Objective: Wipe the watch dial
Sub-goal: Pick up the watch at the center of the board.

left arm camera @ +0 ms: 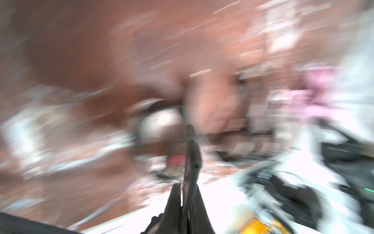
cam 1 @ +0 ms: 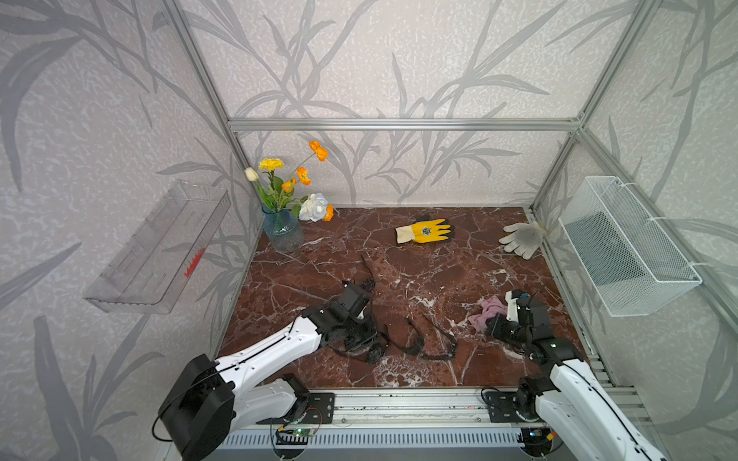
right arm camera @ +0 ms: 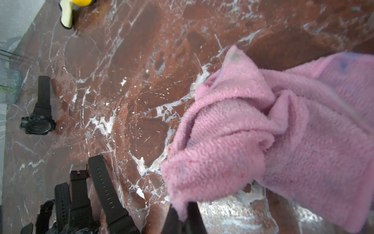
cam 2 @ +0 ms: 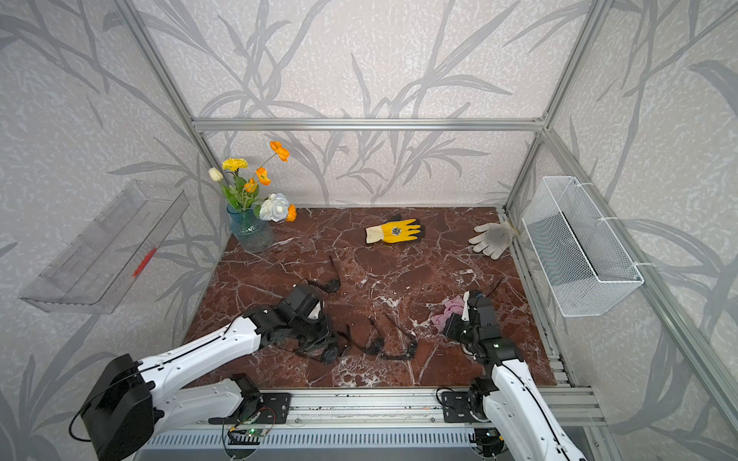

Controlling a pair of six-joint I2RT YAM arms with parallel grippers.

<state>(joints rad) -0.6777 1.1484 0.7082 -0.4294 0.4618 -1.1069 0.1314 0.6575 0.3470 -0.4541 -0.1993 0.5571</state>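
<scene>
Several black watches lie on the red marble table. One watch lies apart; the others are bunched near the front. My left gripper is down among that bunch. In the blurred left wrist view it is shut on a thin dark watch strap, with a round dial smeared beyond. My right gripper is shut on a corner of the crumpled pink cloth, which rests on the table to the right of the watches.
A blue glass vase of flowers stands at the back left. A yellow glove and a grey glove lie along the back. A white wire basket hangs on the right wall, a clear shelf on the left.
</scene>
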